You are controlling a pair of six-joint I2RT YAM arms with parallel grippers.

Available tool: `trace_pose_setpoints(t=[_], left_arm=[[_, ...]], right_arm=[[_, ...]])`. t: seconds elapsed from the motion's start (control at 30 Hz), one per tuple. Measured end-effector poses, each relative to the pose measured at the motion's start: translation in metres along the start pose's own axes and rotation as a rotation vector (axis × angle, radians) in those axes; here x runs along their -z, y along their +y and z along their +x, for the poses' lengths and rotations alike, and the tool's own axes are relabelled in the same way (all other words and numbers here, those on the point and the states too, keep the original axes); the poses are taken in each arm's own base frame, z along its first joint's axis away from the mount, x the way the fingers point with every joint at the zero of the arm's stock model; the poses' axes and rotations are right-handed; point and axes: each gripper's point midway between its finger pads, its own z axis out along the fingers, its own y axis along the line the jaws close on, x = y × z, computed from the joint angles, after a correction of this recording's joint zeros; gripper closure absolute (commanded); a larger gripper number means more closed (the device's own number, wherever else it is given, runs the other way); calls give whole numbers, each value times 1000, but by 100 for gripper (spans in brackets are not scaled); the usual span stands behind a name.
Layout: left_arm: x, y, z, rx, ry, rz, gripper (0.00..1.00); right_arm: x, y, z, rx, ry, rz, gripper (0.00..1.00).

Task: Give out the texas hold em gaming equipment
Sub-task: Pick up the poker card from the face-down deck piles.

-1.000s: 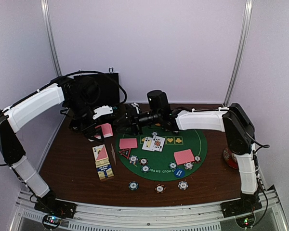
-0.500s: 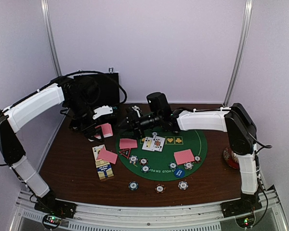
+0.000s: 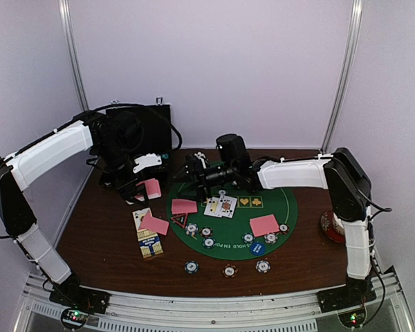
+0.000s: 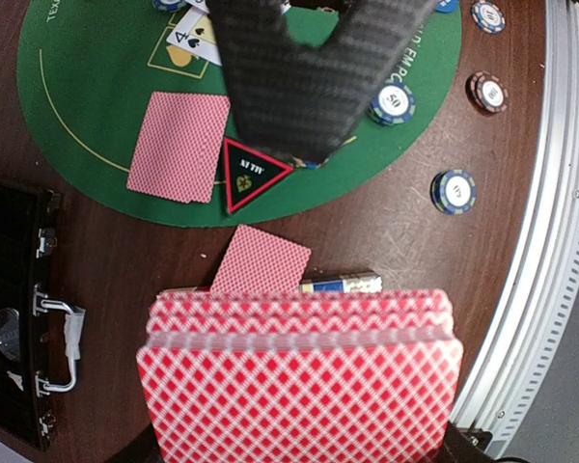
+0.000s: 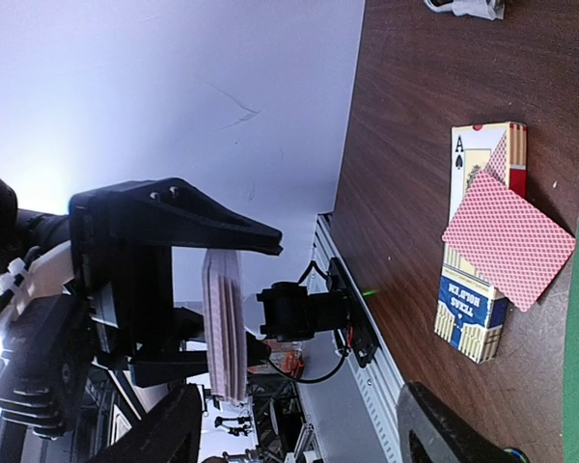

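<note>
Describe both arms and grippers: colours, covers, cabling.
The left arm and right arm match: white shells on the links, black joints. The left gripper and right gripper are black. A black cable loops above the left arm's wrist.

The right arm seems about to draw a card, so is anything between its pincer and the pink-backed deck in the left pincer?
Nothing visible. The stack of pink-backed playing cards is clamped in the left pincer, and only open air separates it from the open right pincer.
</note>
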Motion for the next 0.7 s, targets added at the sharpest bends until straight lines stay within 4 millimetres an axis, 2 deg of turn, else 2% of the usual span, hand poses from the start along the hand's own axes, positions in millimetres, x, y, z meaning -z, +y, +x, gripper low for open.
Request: trace_pose_setpoints(t=[0.2, 0.37, 0.7], left_arm=[[0, 0, 0, 0, 0, 1, 97], [0, -1, -1, 0, -5, 6, 97], [3, 0, -4, 4, -18, 6, 97]], right_arm=[[5, 22, 4, 26, -8, -41, 26], [-3, 37, 13, 43, 12, -64, 28], [-26, 36, 17, 18, 51, -76, 29]])
